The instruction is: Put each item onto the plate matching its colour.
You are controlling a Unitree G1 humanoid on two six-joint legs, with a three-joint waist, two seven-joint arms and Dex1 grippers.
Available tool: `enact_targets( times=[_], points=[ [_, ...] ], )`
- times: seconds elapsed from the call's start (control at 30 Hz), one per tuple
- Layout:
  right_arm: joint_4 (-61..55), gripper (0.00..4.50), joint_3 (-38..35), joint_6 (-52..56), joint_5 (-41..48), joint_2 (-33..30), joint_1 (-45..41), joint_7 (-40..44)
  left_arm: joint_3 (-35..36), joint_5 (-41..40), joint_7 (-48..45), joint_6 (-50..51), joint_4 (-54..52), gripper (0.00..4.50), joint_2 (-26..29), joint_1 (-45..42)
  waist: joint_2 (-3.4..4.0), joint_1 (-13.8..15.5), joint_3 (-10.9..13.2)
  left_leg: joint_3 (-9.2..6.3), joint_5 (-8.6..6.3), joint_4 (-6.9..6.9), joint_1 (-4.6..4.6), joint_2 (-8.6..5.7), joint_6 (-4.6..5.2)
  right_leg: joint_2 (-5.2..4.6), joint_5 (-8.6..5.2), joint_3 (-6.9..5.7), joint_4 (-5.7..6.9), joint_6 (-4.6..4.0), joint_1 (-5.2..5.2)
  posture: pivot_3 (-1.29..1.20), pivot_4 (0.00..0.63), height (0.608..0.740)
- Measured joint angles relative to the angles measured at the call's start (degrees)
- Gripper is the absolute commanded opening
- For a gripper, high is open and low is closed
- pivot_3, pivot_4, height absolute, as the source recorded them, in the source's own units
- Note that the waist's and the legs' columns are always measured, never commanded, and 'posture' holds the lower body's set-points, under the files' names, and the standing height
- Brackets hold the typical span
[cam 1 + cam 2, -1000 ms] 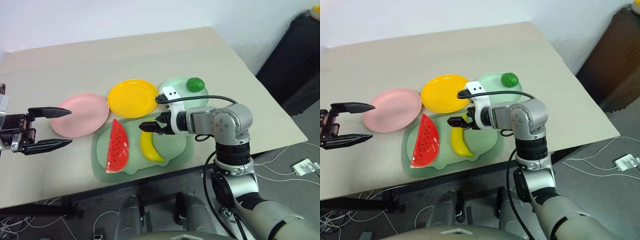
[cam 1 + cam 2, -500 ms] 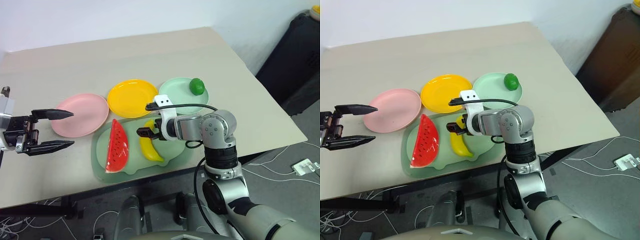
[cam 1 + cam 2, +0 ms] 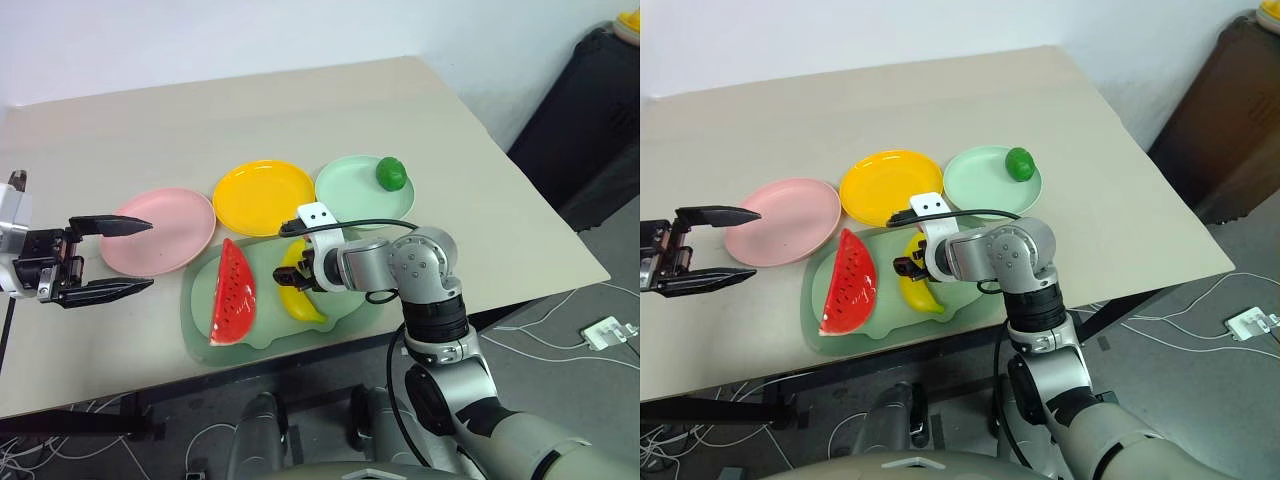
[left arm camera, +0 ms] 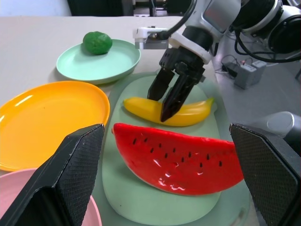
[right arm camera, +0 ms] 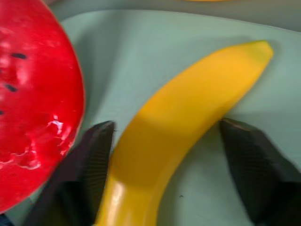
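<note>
Two black fingers of the right gripper (image 4: 170,96) now straddle the yellow banana (image 3: 297,290), one on each side of it, after dropping down and left from above the board over the last second. Jaws have narrowed from wide to partway; the right wrist view shows one finger against the banana's flank and the other just beside it, so closing looks underway, but a firm grip can't be confirmed yet. Banana lies flat on the pale green board (image 3: 200,315), not lifted.

Just beside it, nearer the robot's left, the red watermelon wedge (image 3: 233,295) lies on the same board, untouched and in the same spot. Past the board, the yellow plate (image 3: 265,196) sits empty, right next to the banana's far tip, so it's a short carry. The pink plate (image 3: 160,228) is empty too. On the mint plate (image 3: 350,185) the dark green fruit (image 3: 390,173) rests near the far rim, so that one looks done.

Left gripper (image 3: 108,256) hovers over the table near the pink plate, fingers spread wide, holding nothing, no real change from a second ago.

Judgement: one of three items sorted, banana pickup in progress. Next call is to finish the squeeze and lift straight up. Risk is the smooth curved toy slipping or rolling out, or a finger nudging the watermelon close by.
</note>
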Motion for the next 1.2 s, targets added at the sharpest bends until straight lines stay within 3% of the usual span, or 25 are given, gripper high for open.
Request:
enact_targets(
  times=[0.1,0.13,0.27,0.43,0.6,0.73,0.97,1.0,1.2],
  points=[
    [0.2,1.63,0.7,-0.2,-0.3,-0.3,0.6,1.4,0.0,0.1,0.0,0.1,0.0,4.5,-0.4,-0.7,0.0,0.0,0.0,0.0,0.01,0.0,0.01,0.0,0.02,0.0,0.0,0.0,-0.01,0.0,0.01,0.0,0.15,0.677],
    [0.1,1.56,0.8,-0.4,-0.4,-0.6,0.6,1.7,0.0,0.1,0.0,0.2,0.0,4.5,-0.6,-0.8,-0.01,0.0,0.0,0.0,0.0,0.0,0.04,0.0,0.01,0.0,0.0,0.0,-0.02,0.0,0.05,0.0,0.15,0.677],
    [-0.9,1.56,1.2,-0.6,1.4,-3.3,1.0,3.5,0.0,0.2,0.0,0.6,0.0,4.5,-1.1,-0.8,-0.04,0.4,0.0,0.0,-0.01,0.0,0.03,0.0,-0.02,-0.03,0.0,-0.03,-0.07,0.01,0.09,0.0,0.15,0.677],
    [-0.2,1.56,1.2,0.8,13.4,-11.8,0.6,8.6,0.0,0.3,0.0,0.6,0.3,4.5,-1.1,-0.8,-0.06,0.2,0.0,0.01,0.02,0.02,-0.08,-0.02,0.03,-0.05,0.0,-0.04,-0.15,0.0,0.05,0.0,0.15,0.677],
    [4.0,1.56,0.0,0.7,25.5,-16.2,-8.4,12.5,-0.1,0.3,0.0,-0.2,1.6,4.5,-1.0,-1.2,-0.04,-0.4,0.0,-0.05,0.06,-0.07,-0.08,0.08,0.11,0.2,0.03,0.01,-0.03,0.03,-0.13,0.0,0.15,0.677],
    [14.7,1.56,0.4,-8.7,15.6,-15.3,-17.5,16.0,-1.3,0.3,0.0,-0.6,2.7,4.5,-1.0,-1.6,-0.04,0.0,0.0,-0.22,0.06,-0.08,-0.05,0.12,0.1,0.35,0.05,0.01,-0.04,-0.04,-0.13,0.0,0.15,0.677],
    [43.5,1.56,6.3,-32.8,-5.1,-10.9,-24.5,28.0,-2.0,0.2,0.0,-0.7,3.0,4.5,-1.0,-1.4,-0.05,0.0,0.0,-0.08,0.07,-0.06,-0.34,0.11,0.11,0.32,0.2,0.07,-0.05,0.08,-0.42,0.0,0.15,0.677],
    [48.3,2.28,6.2,-36.5,-7.6,-9.9,-26.0,29.6,-2.0,0.2,0.0,-0.7,2.8,4.5,-1.0,-1.4,-0.05,0.0,0.0,-0.07,0.08,-0.06,-0.48,0.11,0.11,0.32,0.28,0.09,0.02,-0.03,-0.62,0.0,0.15,0.677],
    [62.9,4.16,2.0,-49.5,-14.3,-6.5,-29.7,33.4,-1.8,0.2,0.0,-0.4,1.4,4.5,-1.6,-0.8,-0.06,0.0,0.0,-0.08,0.26,0.01,-0.82,0.11,-0.15,0.33,0.3,0.12,0.46,-0.04,-1.11,0.0,0.15,0.677]
  ],
)
